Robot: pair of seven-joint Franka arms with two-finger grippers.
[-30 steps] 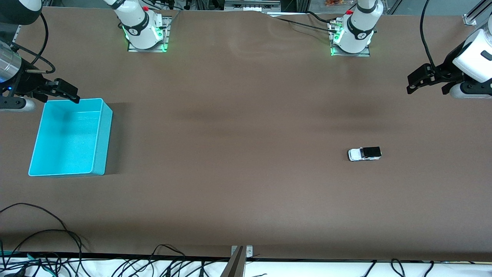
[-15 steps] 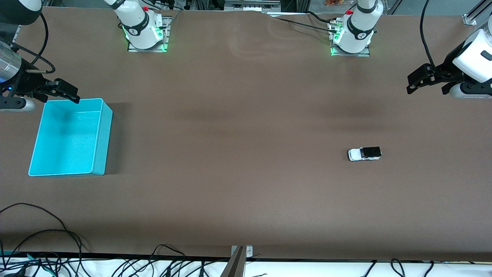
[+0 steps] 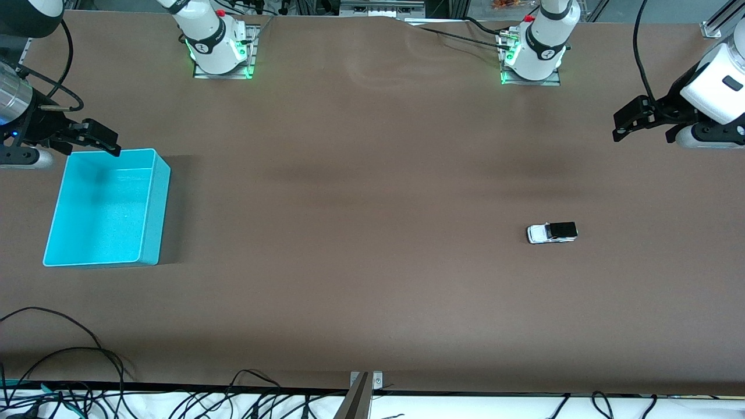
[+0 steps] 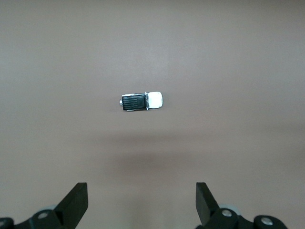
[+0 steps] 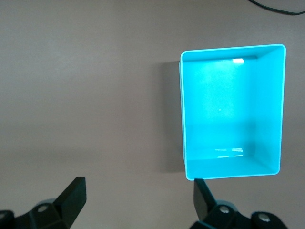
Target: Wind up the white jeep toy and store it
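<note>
The white jeep toy [image 3: 552,233] with its black rear section stands on its wheels on the brown table toward the left arm's end. In the left wrist view the white jeep toy [image 4: 141,101] is well clear of my open left gripper [image 4: 142,205]. My left gripper [image 3: 641,138] hangs over bare table at that end, holding nothing. A turquoise bin [image 3: 158,203], with nothing in it, sits toward the right arm's end. My open right gripper [image 3: 93,152] hovers over the bin's edge that faces the robots. The right wrist view shows the bin [image 5: 182,119] beside my right gripper [image 5: 139,200].
The two arm bases [image 3: 218,52] [image 3: 532,58] stand along the robots' edge of the table. Loose black cables [image 3: 58,361] and a metal bracket [image 3: 364,381] lie at the edge nearest the front camera. Wide bare table lies between the bin and the jeep.
My left gripper has shifted very slightly. The jeep, the bin and the right arm have not moved.
</note>
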